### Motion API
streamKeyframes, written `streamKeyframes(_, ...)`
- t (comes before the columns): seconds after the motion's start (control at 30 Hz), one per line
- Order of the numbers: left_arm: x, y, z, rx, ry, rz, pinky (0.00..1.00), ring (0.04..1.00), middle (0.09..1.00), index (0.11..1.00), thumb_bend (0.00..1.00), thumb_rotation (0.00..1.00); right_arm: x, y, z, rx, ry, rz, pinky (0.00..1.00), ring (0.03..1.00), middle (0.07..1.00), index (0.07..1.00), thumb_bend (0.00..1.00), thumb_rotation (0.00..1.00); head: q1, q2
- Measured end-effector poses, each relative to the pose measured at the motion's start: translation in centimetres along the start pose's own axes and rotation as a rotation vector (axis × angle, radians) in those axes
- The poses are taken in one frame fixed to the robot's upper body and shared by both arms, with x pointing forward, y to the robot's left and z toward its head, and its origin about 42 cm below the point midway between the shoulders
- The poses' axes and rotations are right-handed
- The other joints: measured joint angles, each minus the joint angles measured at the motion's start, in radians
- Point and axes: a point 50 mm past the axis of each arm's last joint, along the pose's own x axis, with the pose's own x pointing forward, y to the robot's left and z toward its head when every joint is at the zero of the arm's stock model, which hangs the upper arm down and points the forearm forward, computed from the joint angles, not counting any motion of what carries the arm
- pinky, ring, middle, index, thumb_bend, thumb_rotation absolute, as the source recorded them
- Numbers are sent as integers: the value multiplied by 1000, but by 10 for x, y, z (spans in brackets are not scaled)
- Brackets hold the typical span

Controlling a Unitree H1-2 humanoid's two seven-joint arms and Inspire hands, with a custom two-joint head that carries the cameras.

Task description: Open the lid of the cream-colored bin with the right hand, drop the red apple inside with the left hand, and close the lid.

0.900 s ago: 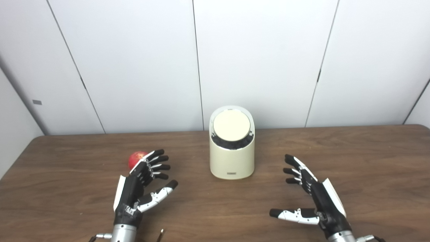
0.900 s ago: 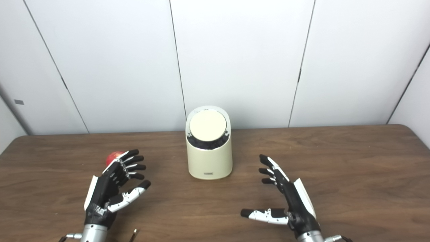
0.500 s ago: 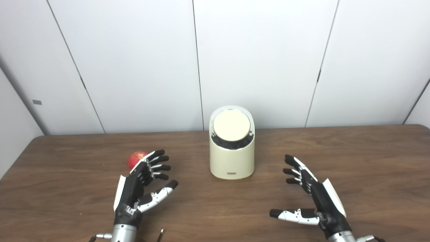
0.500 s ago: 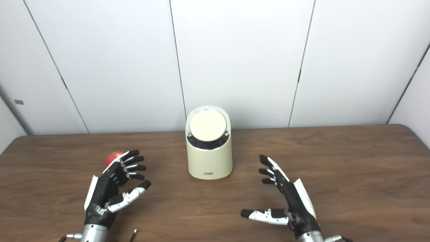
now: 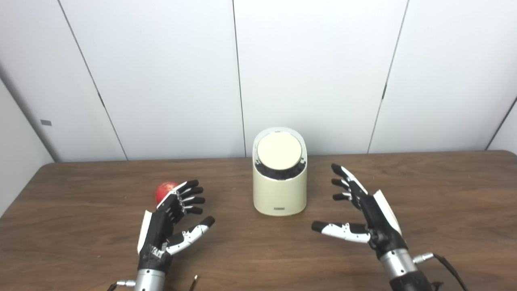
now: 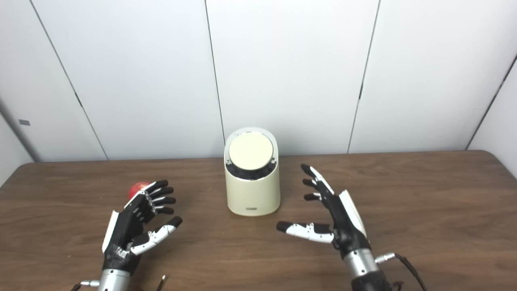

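The cream-colored bin [image 5: 279,182] stands upright near the middle of the wooden table [image 5: 444,194], toward its far edge. Its round lid [image 5: 279,150] is down, tilted to face the cameras, with a dark gap showing along its lower rim. A small label sits low on the bin's front wall.

To the left of the bin, well apart from it, the red apple [image 5: 163,190] rests on the table. Only its upper left part shows, because the fingers [image 5: 190,194] of the left hand [image 5: 171,220] stand in front of it. Whether those fingers touch the apple cannot be told from either view. The left hand is open and holds nothing, its fingers spread and pointing up and to the right, thumb reaching toward the bin.

The right hand [image 5: 365,210] is on the other side, near the bin but clear of it, with bare table between them. It too is open and empty: fingers apart and pointing up and left toward the bin's side, thumb stretched out low and to the left. A thin cable [image 5: 448,266] runs off from its wrist.

At the table's near edge, by the left wrist, a small metallic piece [image 5: 194,281] pokes into the frame. Behind the table stand plain white wall panels [image 5: 315,72] with dark seams.
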Motion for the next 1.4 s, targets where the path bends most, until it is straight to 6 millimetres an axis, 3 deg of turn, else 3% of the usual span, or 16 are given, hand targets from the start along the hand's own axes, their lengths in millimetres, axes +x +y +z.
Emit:
streamKeyframes(0.17,2,-1,-1,-3,1,-1,590,684,751,797,615,0,39,-10,25,-37,-30,-22,754,871,911,988,807,401,-3,-6)
streamKeyframes(0.33,4,-3,-2,-8,-2,1,603,688,751,800,623,0,64,-14,35,-44,-17,-27,751,879,910,1000,809,360,-6,-9)
streamKeyframes(0.53,4,-3,-2,-9,-14,2,589,684,752,800,613,0,81,-19,50,-72,-23,-16,718,880,911,989,803,365,-6,-11)
streamKeyframes(0.73,6,-4,-2,-8,-21,1,599,683,751,802,625,0,95,-22,62,-110,-21,-8,749,885,931,1000,820,372,-5,-12)
streamKeyframes(1.4,8,-7,-2,-3,-34,-3,598,681,757,803,615,0,122,6,68,-264,78,51,658,869,957,1000,864,349,18,-9)
